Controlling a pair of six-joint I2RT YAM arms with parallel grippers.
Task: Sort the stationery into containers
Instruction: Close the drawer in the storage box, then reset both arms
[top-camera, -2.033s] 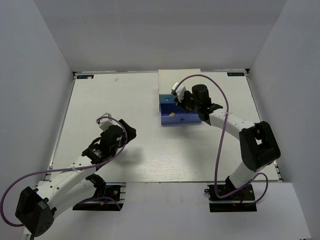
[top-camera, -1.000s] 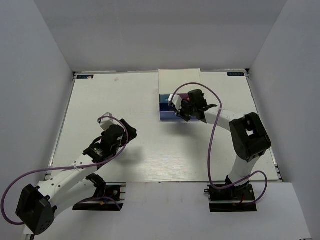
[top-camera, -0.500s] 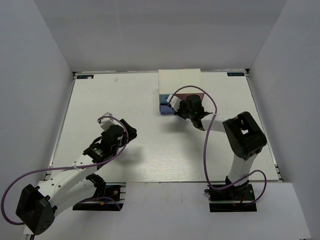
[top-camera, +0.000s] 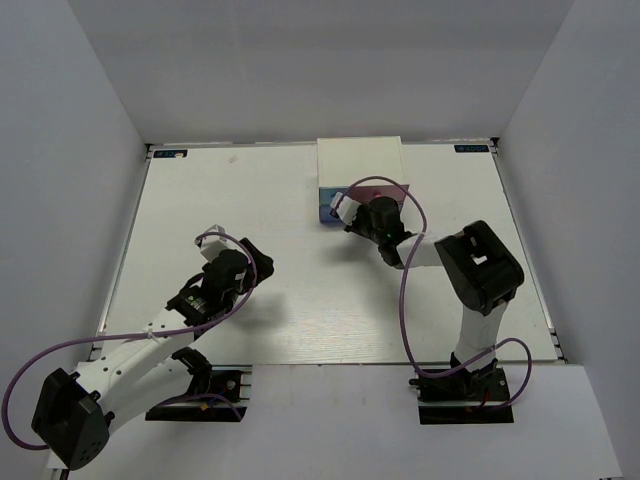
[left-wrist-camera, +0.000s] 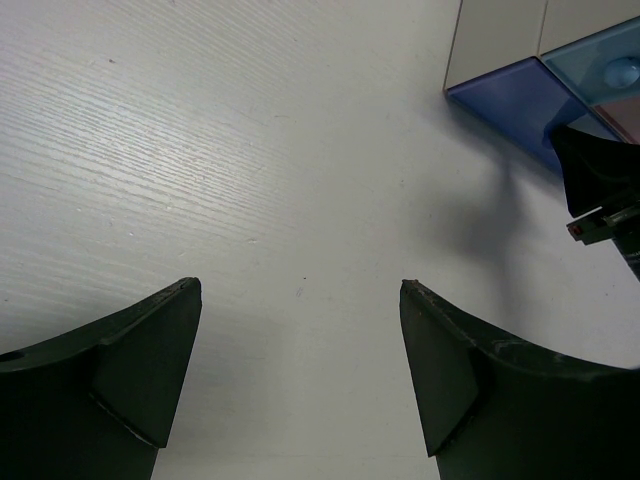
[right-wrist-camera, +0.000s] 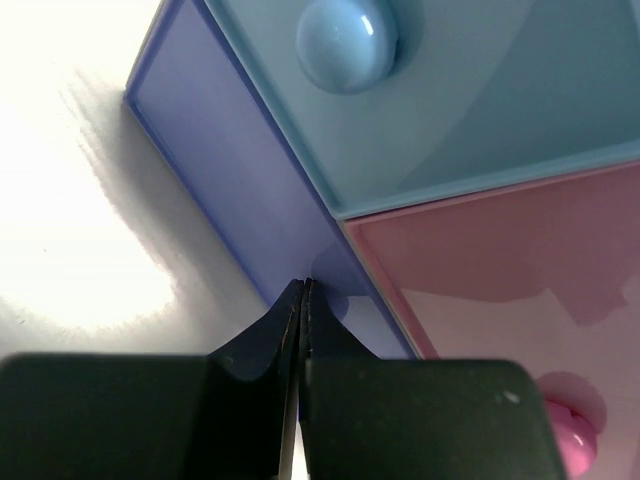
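Left arm: reaches from its base at the near left corner out over the table (top-camera: 200, 200), forearm low, wrist angled toward the far right. Left gripper (top-camera: 232, 272) hangs over bare tabletop with its jaws spread wide and nothing between them.

Right arm: folded sharply, elbow raised over the right half of the table, forearm running back toward the far centre. Right gripper (top-camera: 362, 215) is at the front of the white drawer unit (top-camera: 358, 162), which stands at the far edge, mid-table.

Right wrist view only: fingers (right-wrist-camera: 250, 345) pressed flat together, no gap and nothing pinched; tips touch the front of the purple-blue drawer (right-wrist-camera: 225, 165). Above it sit the light blue drawer (right-wrist-camera: 480, 90) with its round knob (right-wrist-camera: 347, 42) and the pink drawer (right-wrist-camera: 490, 260) with a pink knob (right-wrist-camera: 575, 425). Whether the purple-blue drawer is fully in, cannot tell.

Left wrist view only: the unit from the side, at upper right, with the right gripper's dark body against it.

Writing: blue corner stickers (top-camera: 170, 153) on the far table edge, too small to read.
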